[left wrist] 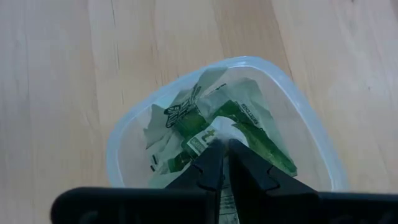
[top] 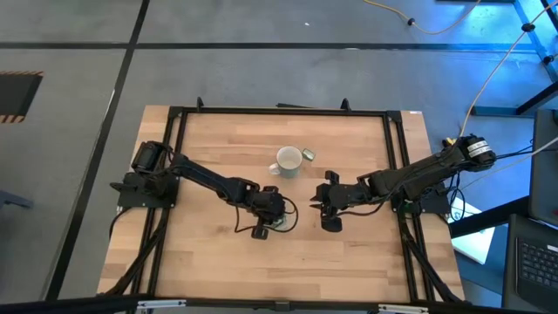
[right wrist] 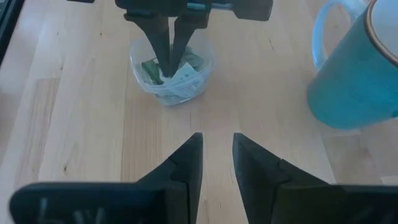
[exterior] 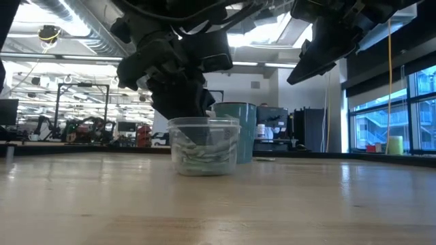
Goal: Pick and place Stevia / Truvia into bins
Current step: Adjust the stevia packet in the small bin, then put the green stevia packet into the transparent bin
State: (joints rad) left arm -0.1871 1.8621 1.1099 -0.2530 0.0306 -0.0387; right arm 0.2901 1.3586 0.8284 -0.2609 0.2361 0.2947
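Clear round plastic cup (left wrist: 311,134) at bench centre holds crumpled green-white sachets (left wrist: 205,124); left pincer (left wrist: 224,165) nearly closed inside; right pincer (right wrist: 216,158), three o'clock, slightly parted, empty.

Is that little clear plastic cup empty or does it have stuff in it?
Partly filled: green-and-white sachets lie piled in the clear plastic cup, with the left pincer dipped inside.

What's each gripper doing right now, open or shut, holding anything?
Left gripper: shut on a sachet, fingertips down inside the clear cup.
Right gripper: open, empty, hovering above the table beside the cup.
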